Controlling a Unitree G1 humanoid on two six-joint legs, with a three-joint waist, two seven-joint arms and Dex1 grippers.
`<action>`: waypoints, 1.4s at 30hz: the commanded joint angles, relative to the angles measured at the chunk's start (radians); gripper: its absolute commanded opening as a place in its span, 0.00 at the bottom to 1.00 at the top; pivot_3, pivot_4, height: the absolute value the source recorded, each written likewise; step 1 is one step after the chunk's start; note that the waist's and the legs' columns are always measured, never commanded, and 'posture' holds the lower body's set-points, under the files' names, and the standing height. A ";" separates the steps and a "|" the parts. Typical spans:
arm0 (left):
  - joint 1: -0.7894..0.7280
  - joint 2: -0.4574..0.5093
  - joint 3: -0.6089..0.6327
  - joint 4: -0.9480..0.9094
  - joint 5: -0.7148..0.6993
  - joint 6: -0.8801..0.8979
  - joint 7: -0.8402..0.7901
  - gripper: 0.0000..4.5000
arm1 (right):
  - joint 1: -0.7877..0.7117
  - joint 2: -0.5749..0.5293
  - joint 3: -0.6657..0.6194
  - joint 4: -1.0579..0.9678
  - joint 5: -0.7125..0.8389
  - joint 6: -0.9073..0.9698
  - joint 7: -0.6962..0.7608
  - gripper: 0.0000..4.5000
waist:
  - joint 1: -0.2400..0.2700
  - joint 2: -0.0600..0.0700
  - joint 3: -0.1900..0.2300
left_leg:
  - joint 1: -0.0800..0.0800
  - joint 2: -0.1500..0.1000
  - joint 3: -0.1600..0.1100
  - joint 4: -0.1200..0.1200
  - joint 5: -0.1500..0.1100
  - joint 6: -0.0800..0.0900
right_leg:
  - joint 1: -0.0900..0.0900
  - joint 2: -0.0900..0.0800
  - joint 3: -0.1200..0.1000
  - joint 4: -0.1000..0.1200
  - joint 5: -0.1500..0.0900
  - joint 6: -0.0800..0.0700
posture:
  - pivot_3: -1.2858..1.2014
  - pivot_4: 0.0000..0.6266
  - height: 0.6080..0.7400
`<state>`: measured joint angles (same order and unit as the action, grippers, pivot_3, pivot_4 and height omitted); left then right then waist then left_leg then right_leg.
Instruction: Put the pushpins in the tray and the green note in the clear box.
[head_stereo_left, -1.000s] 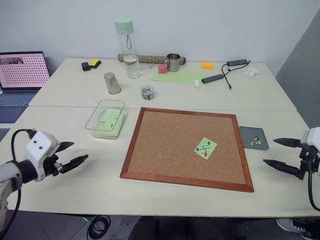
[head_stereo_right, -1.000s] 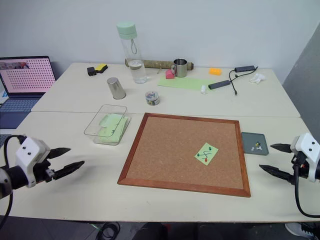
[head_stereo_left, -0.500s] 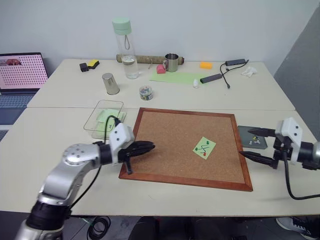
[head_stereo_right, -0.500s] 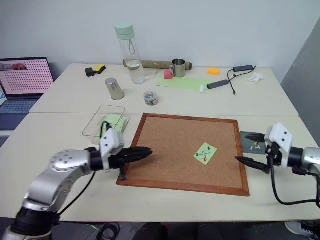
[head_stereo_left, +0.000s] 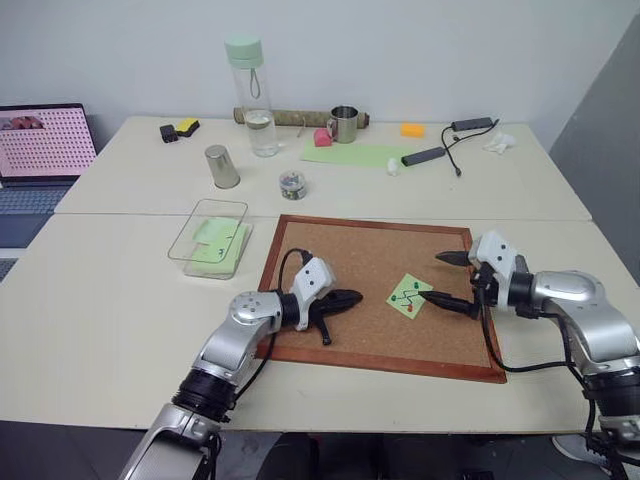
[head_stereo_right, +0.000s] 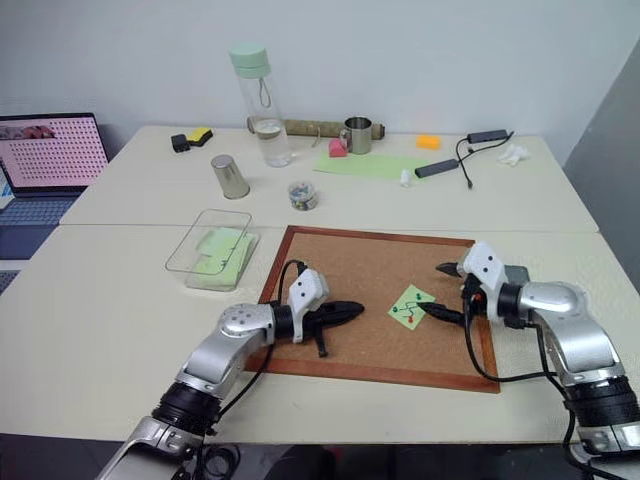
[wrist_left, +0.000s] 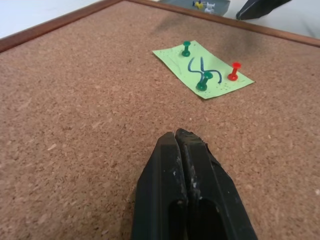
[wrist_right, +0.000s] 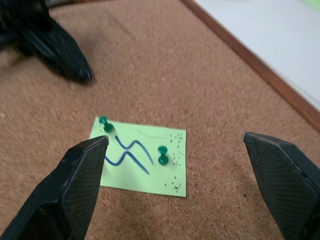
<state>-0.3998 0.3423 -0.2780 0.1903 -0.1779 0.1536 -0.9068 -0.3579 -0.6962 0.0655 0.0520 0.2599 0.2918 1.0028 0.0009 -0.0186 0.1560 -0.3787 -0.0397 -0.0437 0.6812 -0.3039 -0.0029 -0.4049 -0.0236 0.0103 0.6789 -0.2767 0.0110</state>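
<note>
Three pushpins (wrist_left: 202, 81), two green and one red, pin the green note (wrist_left: 202, 70) to the corkboard (head_stereo_left: 340, 255) on the worktop (head_stereo_left: 100, 290). We see the left gripper (head_stereo_left: 350, 297) over the cork just beside the note, its fingers pressed together and holding nothing. Right gripper (head_stereo_left: 443, 278) hovers at the note's right side, fingers spread wide and empty. Tray (head_stereo_right: 516, 273) sits just off the board's right edge, mostly hidden behind that arm. Clear box (head_stereo_left: 205, 240) lies left of the board, green paper inside.

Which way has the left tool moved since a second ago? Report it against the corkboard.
Yes. The left tool has swung in from off the corkboard's left side onto it, toward the green note.
</note>
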 joint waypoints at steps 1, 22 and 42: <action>0.010 -0.012 -0.010 0.022 0.024 -0.012 0.008 0.01 | -0.041 0.033 0.016 0.048 -0.026 -0.063 -0.002 1.00 | 0.000 0.000 0.000 | 0.000 0.000 0.000 0.000 0.000 0.000 | 0.000 0.000 0.000 0.000 0.000 0.000 | 0.52 0.24 1.00; 0.022 -0.010 0.001 -0.011 0.037 -0.001 0.005 0.00 | -0.041 0.089 0.024 0.161 -0.073 -0.176 0.011 0.15 | 0.000 0.001 -0.001 | 0.001 0.000 0.000 0.000 0.000 0.000 | 0.000 0.000 0.000 0.001 0.000 0.000 | 0.52 0.24 1.00; 0.012 -0.023 -0.009 0.034 0.080 -0.023 0.039 0.00 | -0.036 0.116 -0.051 -0.036 0.053 -0.053 0.003 0.00 | 0.001 0.001 -0.001 | 0.001 0.000 -0.001 0.000 0.000 0.000 | 0.001 0.000 0.000 0.001 0.000 0.000 | 0.52 0.24 1.00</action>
<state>-0.3919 0.3224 -0.2727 0.1922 -0.1247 0.1246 -0.8825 -0.3837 -0.5799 0.0501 0.0802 0.2752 0.2165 1.0177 0.0015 -0.0174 0.1551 -0.3778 -0.0399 -0.0445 0.6814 -0.3038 -0.0029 -0.4041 -0.0237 0.0100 0.6799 -0.2767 0.0111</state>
